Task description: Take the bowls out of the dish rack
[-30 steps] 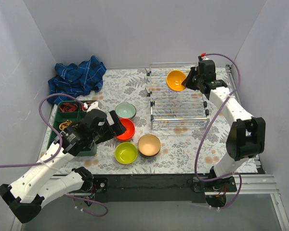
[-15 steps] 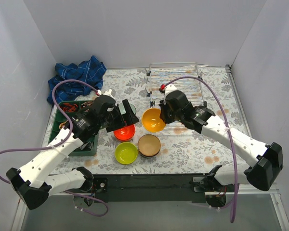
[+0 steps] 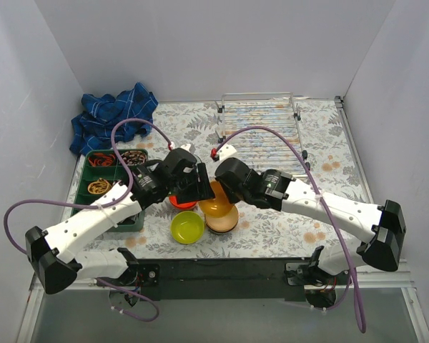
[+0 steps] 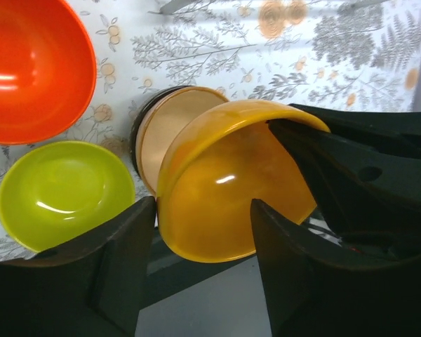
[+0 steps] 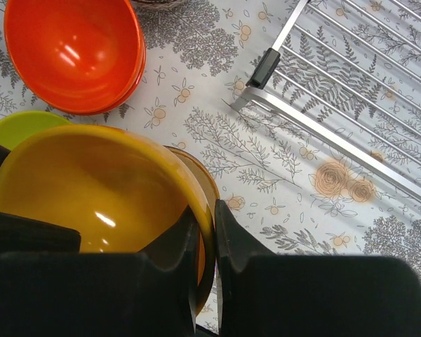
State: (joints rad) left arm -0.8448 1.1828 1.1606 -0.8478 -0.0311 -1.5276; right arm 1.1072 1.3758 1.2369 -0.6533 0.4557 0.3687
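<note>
My right gripper (image 3: 224, 191) (image 5: 207, 239) is shut on the rim of the orange-yellow bowl (image 3: 216, 203) (image 5: 91, 182) and holds it tilted just over the beige bowl stacked on a dark one (image 3: 223, 220) (image 4: 168, 126). My left gripper (image 3: 198, 187) (image 4: 200, 207) is open, its fingers on either side of the same orange-yellow bowl (image 4: 224, 175). A red-orange bowl (image 3: 177, 202) (image 4: 28, 63) (image 5: 74, 53) and a lime green bowl (image 3: 187, 227) (image 4: 56, 193) (image 5: 21, 126) sit on the table beside them. The dish rack (image 3: 261, 136) (image 5: 351, 77) holds no bowls.
A green compartment tray (image 3: 104, 182) with small items stands at the left. A crumpled blue cloth (image 3: 111, 114) lies at the back left. White walls close in the table on three sides. The two arms meet at the table's front middle.
My right arm has carried the orange-yellow bowl from the rack down to the beige stack at the front. My left gripper has moved right and now brackets that bowl.
</note>
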